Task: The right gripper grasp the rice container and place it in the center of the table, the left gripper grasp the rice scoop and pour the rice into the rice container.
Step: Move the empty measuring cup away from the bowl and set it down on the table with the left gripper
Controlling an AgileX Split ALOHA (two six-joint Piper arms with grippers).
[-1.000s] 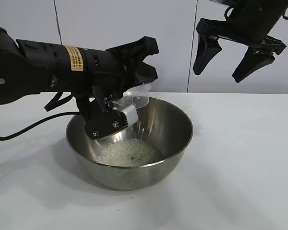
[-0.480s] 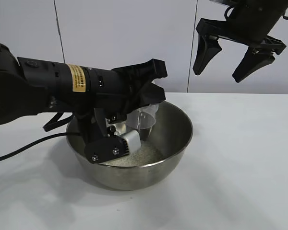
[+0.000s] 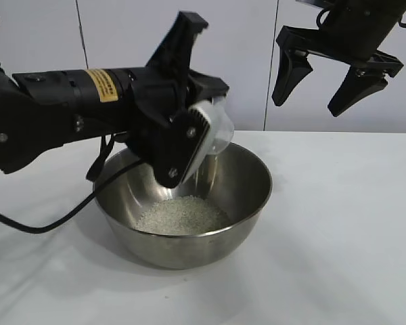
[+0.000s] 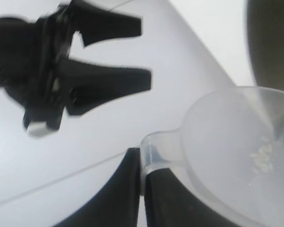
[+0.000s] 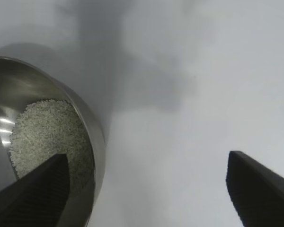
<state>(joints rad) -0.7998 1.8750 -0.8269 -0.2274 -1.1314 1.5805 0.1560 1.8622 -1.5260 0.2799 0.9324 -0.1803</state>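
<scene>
Presently: left gripper [image 3: 201,139] pinched shut on rice scoop [image 3: 215,132] tab, above rice container [image 3: 183,213] mid-table; rice [image 3: 183,215] heaped inside; tip moving over back rim; right gripper [image 3: 325,84] wide, empty, raised beyond.

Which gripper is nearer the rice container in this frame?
Left. The left gripper, shut on the rice scoop, hangs just above the rice container, over its back rim. The right gripper hangs open, higher and off to the container's right.
</scene>
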